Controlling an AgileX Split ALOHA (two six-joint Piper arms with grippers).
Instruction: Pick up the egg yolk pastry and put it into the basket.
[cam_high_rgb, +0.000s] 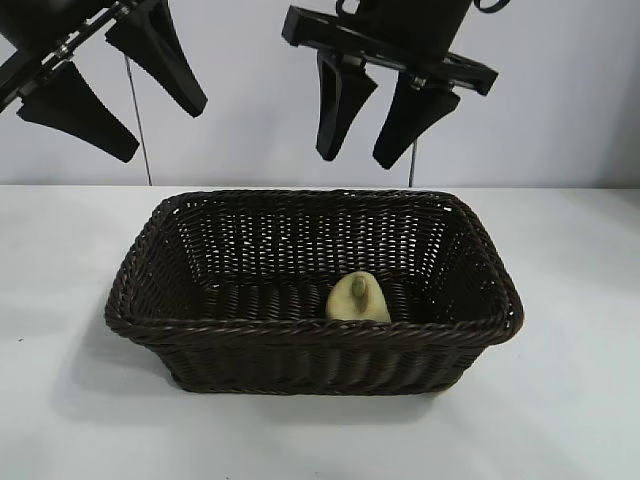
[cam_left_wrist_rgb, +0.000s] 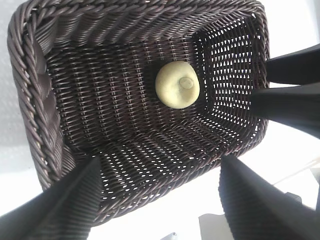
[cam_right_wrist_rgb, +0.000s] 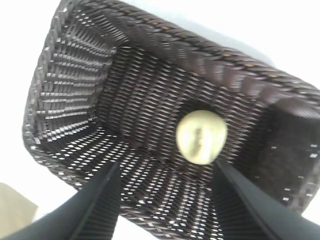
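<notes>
Looking at the basket (cam_high_rgb: 310, 290) on the white bench (cam_high_rgb: 570, 400), I see the egg yolk pastry (cam_high_rgb: 358, 299) resting on its floor, right of centre toward the near wall. My right gripper (cam_high_rgb: 372, 142) hangs above it, jaws spread and empty; my left gripper (cam_high_rgb: 160, 125) waits high at the far left, jaws spread too.

A small, pale yellow, domed egg yolk pastry (cam_high_rgb: 358, 299) with a little knob on top lies on the floor of the basket (cam_high_rgb: 200, 335). The basket is large, rectangular, dark brown woven wicker with flared sides and a braided rim, standing upright.
</notes>
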